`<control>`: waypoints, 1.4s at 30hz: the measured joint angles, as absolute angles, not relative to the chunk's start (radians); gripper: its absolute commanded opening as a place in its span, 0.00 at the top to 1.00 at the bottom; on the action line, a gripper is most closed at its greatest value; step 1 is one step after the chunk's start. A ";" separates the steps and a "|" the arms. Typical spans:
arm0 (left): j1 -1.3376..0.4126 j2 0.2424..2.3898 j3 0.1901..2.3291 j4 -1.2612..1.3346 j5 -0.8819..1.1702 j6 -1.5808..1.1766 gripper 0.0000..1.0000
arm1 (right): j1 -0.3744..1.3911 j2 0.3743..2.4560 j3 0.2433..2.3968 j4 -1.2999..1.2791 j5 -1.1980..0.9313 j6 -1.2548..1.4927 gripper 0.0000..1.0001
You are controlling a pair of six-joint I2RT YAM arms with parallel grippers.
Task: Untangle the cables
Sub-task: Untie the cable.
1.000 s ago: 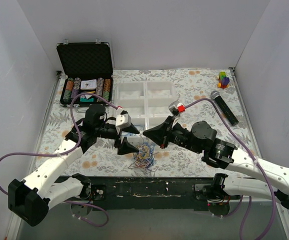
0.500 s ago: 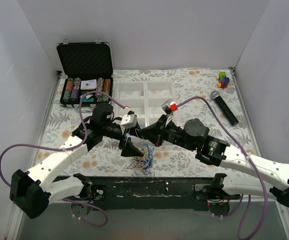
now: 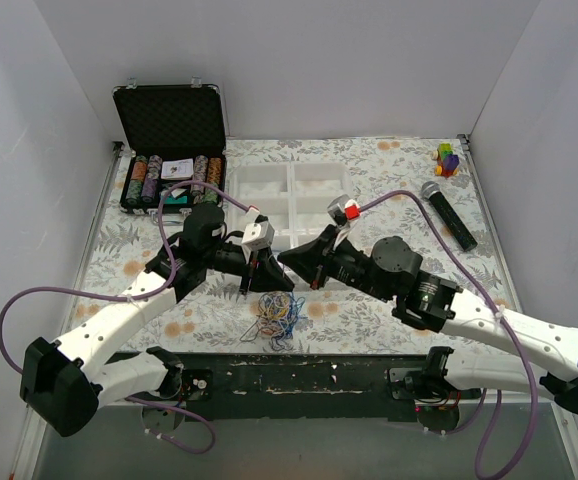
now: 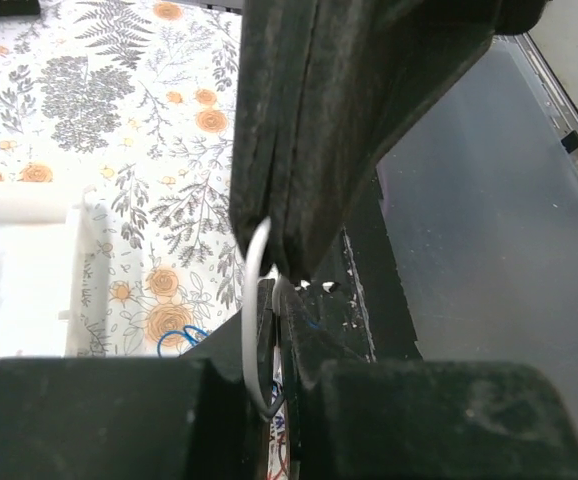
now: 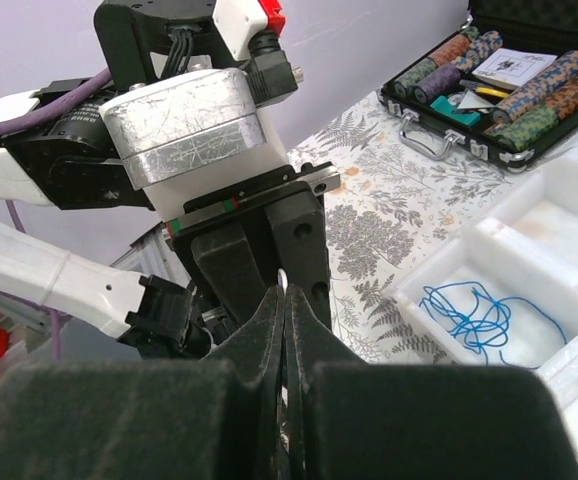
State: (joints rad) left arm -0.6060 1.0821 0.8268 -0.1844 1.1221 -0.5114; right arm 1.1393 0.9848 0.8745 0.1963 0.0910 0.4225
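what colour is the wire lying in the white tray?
Blue; the wire shows best in the right wrist view.

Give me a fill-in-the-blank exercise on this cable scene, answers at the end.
1. The left gripper and the right gripper both pinch one ___ wire.
2. The cable lying loose in the white tray is coloured ___.
3. The poker chip case stands with its lid ___.
Missing words: white; blue; open.
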 measured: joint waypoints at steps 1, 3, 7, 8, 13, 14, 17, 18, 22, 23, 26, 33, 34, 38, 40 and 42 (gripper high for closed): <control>-0.606 1.082 0.827 -0.181 1.116 -0.514 1.00 | 1.139 0.979 0.875 0.189 0.097 0.421 0.71; -0.606 1.082 0.828 -0.179 1.102 -0.516 1.00 | 1.139 0.961 0.871 0.177 0.114 0.424 0.47; -0.606 1.091 0.857 -0.213 1.066 -0.509 1.00 | 1.139 0.882 0.812 0.191 0.159 0.440 0.27; -0.606 1.098 0.882 -0.232 1.058 -0.501 1.00 | 1.139 0.851 0.780 0.191 0.167 0.445 0.26; -0.606 1.112 1.002 -0.301 1.052 -0.442 1.00 | 1.139 0.725 0.614 0.154 0.205 0.471 0.25; -0.606 1.112 1.023 -0.317 1.055 -0.429 1.00 | 1.139 0.712 0.587 0.147 0.210 0.477 0.25; -0.606 1.112 1.072 -0.360 1.065 -0.401 1.00 | 1.139 0.689 0.516 0.123 0.215 0.501 0.24; -0.606 1.112 1.083 -0.373 1.071 -0.395 1.00 | 1.139 0.690 0.503 0.120 0.215 0.506 0.23; -0.606 1.111 1.099 -0.414 1.091 -0.377 1.00 | 1.139 0.741 0.493 0.141 0.214 0.520 0.23; -0.606 1.111 1.100 -0.422 1.093 -0.376 1.00 | 1.139 0.764 0.494 0.155 0.214 0.521 0.24; -0.606 1.111 1.106 -0.448 1.106 -0.374 1.00 | 1.139 0.838 0.495 0.190 0.214 0.521 0.26; -0.606 1.113 1.121 -0.466 1.125 -0.371 1.00 | 1.139 0.979 0.501 0.283 0.194 0.547 0.30; -0.606 1.113 1.121 -0.467 1.127 -0.370 1.00 | 1.139 0.992 0.501 0.298 0.188 0.552 0.31; -0.606 1.113 1.121 -0.468 1.132 -0.366 1.00 | 1.141 1.026 0.502 0.351 0.169 0.568 0.41; -0.606 1.113 1.121 -0.468 1.134 -0.362 1.00 | 1.144 1.036 0.506 0.376 0.159 0.573 0.52; -0.606 1.113 1.121 -0.467 1.135 -0.361 1.00 | 1.147 1.051 0.518 0.395 0.152 0.577 0.66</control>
